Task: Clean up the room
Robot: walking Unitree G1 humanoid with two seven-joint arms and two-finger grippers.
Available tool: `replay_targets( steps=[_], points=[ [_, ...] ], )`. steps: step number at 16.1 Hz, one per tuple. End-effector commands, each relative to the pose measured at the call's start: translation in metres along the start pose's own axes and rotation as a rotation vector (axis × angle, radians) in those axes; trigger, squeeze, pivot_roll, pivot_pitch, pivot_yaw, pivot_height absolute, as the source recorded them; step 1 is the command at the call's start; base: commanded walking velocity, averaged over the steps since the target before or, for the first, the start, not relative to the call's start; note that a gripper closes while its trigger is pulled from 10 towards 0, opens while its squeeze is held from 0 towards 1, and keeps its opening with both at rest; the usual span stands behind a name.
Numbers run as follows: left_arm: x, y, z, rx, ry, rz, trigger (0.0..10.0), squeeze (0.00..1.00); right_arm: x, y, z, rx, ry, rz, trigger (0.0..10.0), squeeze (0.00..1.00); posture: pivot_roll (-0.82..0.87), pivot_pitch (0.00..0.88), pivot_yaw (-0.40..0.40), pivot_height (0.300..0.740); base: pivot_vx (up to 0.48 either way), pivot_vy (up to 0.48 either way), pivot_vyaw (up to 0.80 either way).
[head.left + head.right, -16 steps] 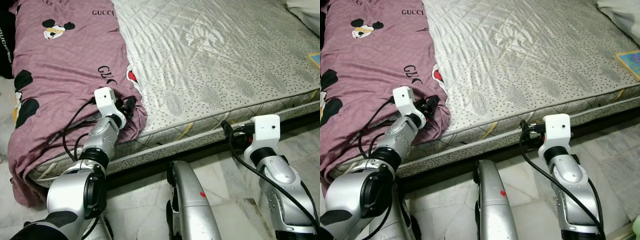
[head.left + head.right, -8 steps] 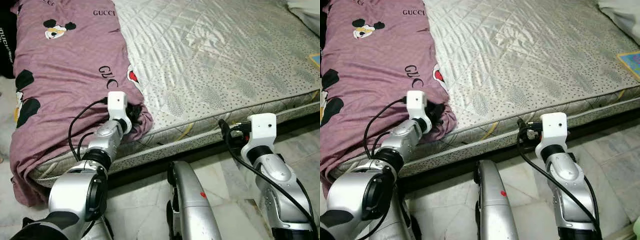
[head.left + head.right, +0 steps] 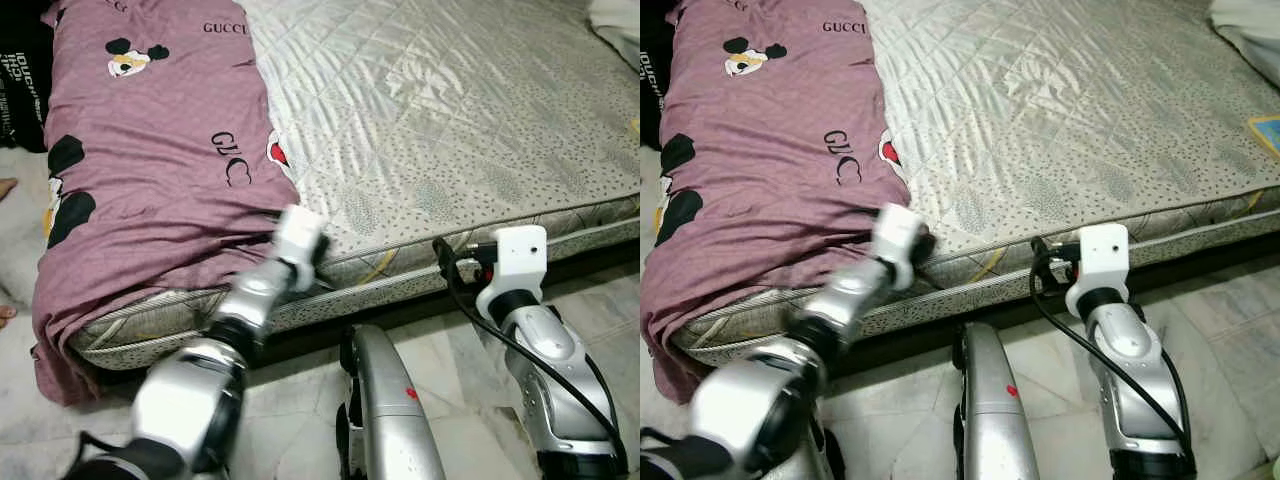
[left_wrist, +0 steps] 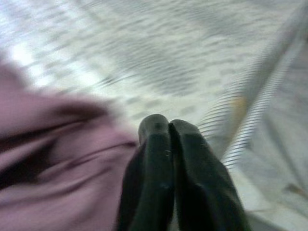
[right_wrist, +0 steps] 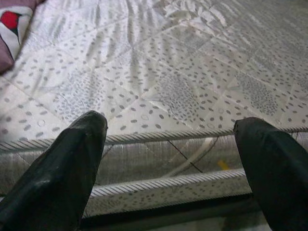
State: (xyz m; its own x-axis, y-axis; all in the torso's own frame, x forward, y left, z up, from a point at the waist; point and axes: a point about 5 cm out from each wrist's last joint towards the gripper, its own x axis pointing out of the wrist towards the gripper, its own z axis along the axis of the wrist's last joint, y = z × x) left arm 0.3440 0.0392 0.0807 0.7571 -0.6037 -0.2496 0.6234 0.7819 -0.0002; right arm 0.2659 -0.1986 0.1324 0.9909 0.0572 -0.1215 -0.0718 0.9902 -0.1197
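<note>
Closing: left tool [image 4: 168, 126] by blanket [image 3: 150, 180]

Quilted grey-white mattress [image 3: 450, 110] on a low dark base, pale marble floor [image 3: 300, 420]

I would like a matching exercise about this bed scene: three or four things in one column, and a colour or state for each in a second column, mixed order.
Things:
1. sheet
2. mattress
3. left gripper
4. right gripper

States:
A. fingers wide open
B. fingers shut
C. purple, with cartoon prints
D. pale, quilted, dotted

Pairs: 1-C, 2-D, 3-B, 4-A
</note>
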Motion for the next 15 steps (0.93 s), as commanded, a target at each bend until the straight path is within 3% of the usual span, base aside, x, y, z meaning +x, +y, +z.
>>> replay_targets(
  steps=[1, 3, 4, 6, 8, 9, 10, 11, 13, 15],
  points=[
    [0.002, -0.012, 0.003, 0.035, -0.040, -0.047, 0.0, 0.00, 0.000, -0.002, -0.003, -0.004, 0.008, -0.017, 10.0, 0.00, -0.28, 0.101, -0.058, 0.521, 0.000, 0.000, 0.00],
    [0.004, -0.031, 0.007, 0.056, -0.089, -0.122, 0.0, 0.00, 0.001, -0.001, -0.003, -0.002, 0.007, -0.016, 10.0, 0.00, -0.27, 0.097, -0.054, 0.521, 0.000, 0.000, 0.00],
    [0.004, -0.048, 0.008, 0.081, -0.115, -0.202, 0.0, 0.00, 0.002, 0.000, -0.003, 0.002, 0.006, -0.015, 10.0, 0.00, -0.27, 0.094, -0.051, 0.521, 0.000, 0.000, 0.00],
    [0.002, -0.056, 0.007, 0.092, -0.127, -0.230, 0.0, 0.00, 0.004, 0.001, -0.004, 0.006, 0.005, -0.014, 10.0, 0.00, -0.26, 0.087, -0.044, 0.521, 0.000, 0.000, 0.00],
    [-0.003, -0.043, 0.012, 0.056, -0.208, -0.062, 0.0, 0.00, 0.006, 0.002, -0.005, 0.014, 0.004, -0.016, 10.0, 0.00, -0.26, 0.077, -0.039, 0.521, 0.000, 0.000, 0.00],
    [-0.013, -0.022, 0.017, -0.003, -0.294, 0.144, 10.0, 0.00, 0.007, 0.003, -0.006, 0.016, 0.004, -0.014, 10.0, 0.00, -0.25, 0.074, -0.038, 0.521, 0.000, 0.000, 0.00],
    [-0.020, -0.009, 0.018, -0.042, -0.325, 0.252, 10.0, 0.00, 0.007, 0.003, -0.006, 0.017, 0.003, -0.013, 10.0, 0.00, -0.25, 0.073, -0.038, 0.521, 0.000, 0.000, 0.00],
    [-0.040, 0.019, 0.015, -0.070, -0.348, 0.445, 10.0, 1.00, 0.008, 0.004, -0.007, 0.019, 0.004, -0.012, 10.0, 0.00, -0.24, 0.070, -0.037, 0.521, 0.000, 0.000, 0.00],
    [-0.064, 0.049, 0.011, -0.041, -0.329, 0.605, 10.0, 1.00, 0.009, 0.004, -0.009, 0.023, 0.007, -0.010, 10.0, 0.00, -0.23, 0.067, -0.036, 0.521, 0.000, 0.000, 0.00],
    [-0.072, 0.060, 0.010, -0.010, -0.291, 0.635, 10.0, 1.00, 0.010, 0.005, -0.009, 0.024, 0.008, -0.008, 10.0, 0.00, -0.22, 0.063, -0.033, 0.521, 0.000, 0.000, 0.00]
  ],
)
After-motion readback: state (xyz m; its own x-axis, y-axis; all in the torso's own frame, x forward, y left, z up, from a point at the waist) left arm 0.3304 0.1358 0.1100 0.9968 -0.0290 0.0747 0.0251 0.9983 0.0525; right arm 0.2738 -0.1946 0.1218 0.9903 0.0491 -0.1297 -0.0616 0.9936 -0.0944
